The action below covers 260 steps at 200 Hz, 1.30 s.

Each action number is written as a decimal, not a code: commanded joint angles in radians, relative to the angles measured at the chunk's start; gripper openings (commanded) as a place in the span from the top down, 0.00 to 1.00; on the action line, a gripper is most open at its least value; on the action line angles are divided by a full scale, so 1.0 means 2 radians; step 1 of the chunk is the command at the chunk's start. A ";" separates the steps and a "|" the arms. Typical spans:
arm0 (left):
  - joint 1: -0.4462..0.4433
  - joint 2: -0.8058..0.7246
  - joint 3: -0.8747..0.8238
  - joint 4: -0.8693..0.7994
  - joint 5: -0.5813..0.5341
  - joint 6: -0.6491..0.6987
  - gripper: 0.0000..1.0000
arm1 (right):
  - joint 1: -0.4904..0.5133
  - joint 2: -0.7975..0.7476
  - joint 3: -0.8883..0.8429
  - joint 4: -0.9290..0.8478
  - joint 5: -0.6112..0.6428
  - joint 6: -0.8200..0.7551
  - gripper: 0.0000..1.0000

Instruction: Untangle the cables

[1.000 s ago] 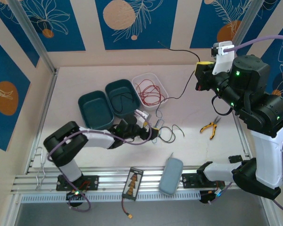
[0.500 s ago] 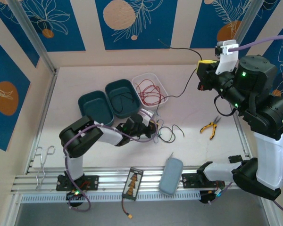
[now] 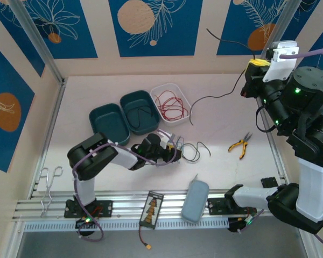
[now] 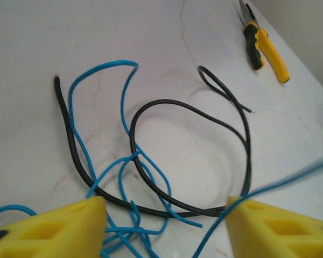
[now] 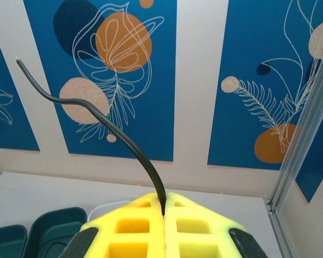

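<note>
A loose tangle of blue cable (image 4: 102,66) and black cable (image 4: 175,101) lies on the white table just right of my left gripper (image 3: 177,147). In the left wrist view that gripper (image 4: 166,228) is open, its yellow fingers (image 4: 54,226) either side of the blue knot, with a blurred blue strand crossing the right finger. My right gripper (image 3: 253,69) is raised high at the back right, shut on a long black cable (image 3: 215,97) whose tail trails down to the table. The right wrist view shows the pads (image 5: 145,226) pinching that cable (image 5: 124,140). Red cables (image 3: 169,105) lie in the white tray (image 3: 167,86).
Two teal trays (image 3: 105,126) stand left of the white one, and one of them holds a black wire. Yellow-handled pliers (image 3: 239,144) lie at the right. A grey case (image 3: 195,200), a small board (image 3: 152,208) and metal tongs (image 3: 48,180) sit along the near rail.
My right gripper rose and swung right with the black cable, drawing its tail away from the tangle. My left arm shifted a little toward the tangle.
</note>
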<state>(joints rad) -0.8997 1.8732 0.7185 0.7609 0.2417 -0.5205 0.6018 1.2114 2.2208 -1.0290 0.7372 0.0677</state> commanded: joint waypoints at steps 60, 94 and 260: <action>0.000 -0.221 -0.038 -0.194 -0.069 0.052 0.00 | -0.010 0.053 -0.061 0.060 -0.056 0.018 1.00; 0.002 -0.304 -0.033 -0.316 -0.170 0.070 0.00 | -0.019 0.094 -0.079 0.090 -0.117 0.043 1.00; 0.037 -0.576 0.004 -0.597 -0.458 0.058 0.00 | 0.021 0.424 0.080 0.159 -0.106 0.044 1.00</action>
<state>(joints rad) -0.8433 0.7280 0.6960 -0.3706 -0.6491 -0.4095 0.6193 1.9713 2.2589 -0.6785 0.4694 0.1909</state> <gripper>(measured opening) 0.998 0.047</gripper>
